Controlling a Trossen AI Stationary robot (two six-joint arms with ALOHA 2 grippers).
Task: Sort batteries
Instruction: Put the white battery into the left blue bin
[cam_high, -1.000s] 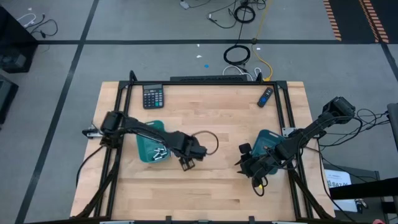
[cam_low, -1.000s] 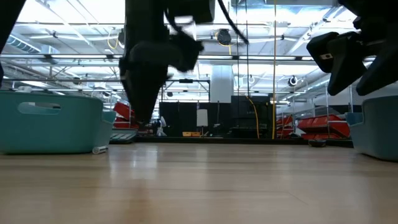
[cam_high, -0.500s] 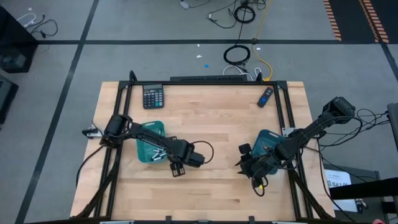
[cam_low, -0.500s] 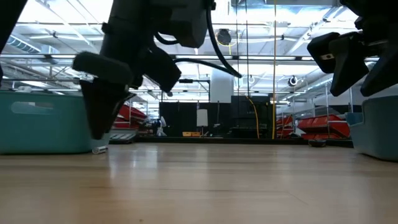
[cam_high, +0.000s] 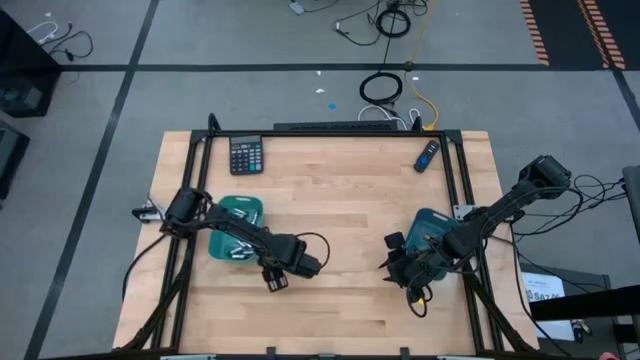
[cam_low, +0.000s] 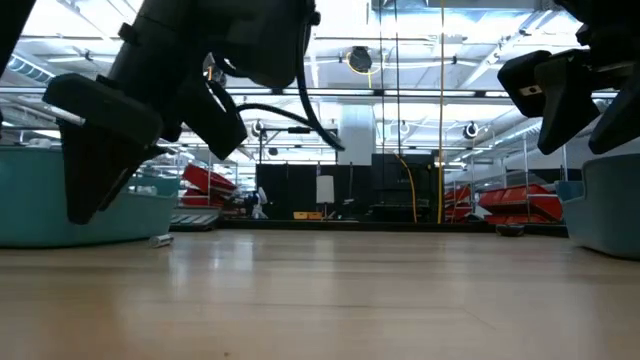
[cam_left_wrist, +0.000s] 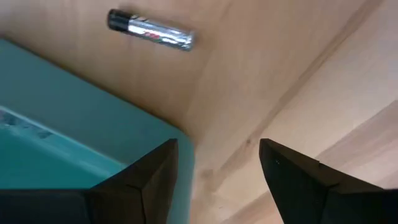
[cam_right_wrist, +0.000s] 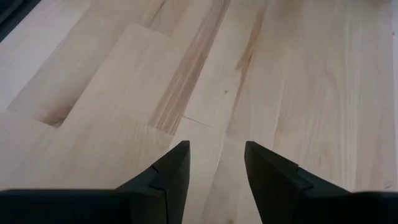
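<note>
My left gripper (cam_high: 276, 278) is open and hovers low over the table, just off the near right corner of the left teal tray (cam_high: 225, 215). Several silvery batteries (cam_high: 238, 250) lie inside that tray. In the left wrist view one silvery battery with a dark end (cam_left_wrist: 151, 30) lies on its side on the wood beyond the tray's corner (cam_left_wrist: 81, 124), ahead of my open left gripper (cam_left_wrist: 217, 158). My right gripper (cam_high: 395, 263) is open over bare wood (cam_right_wrist: 214, 155), beside the right teal tray (cam_high: 430, 225).
A black calculator (cam_high: 246, 155) and a dark blue remote-like stick (cam_high: 427, 155) lie near the far edge. A black frame rail (cam_high: 330, 132) borders the table. Bare wood spreads across the middle between the two trays. The low view shows the left tray (cam_low: 30, 205) and right tray (cam_low: 612, 205).
My left gripper has moved toward the table's left and near edges, from the middle of the table to the near right corner of the left tray. It has stayed open. The right arm has kept still.
</note>
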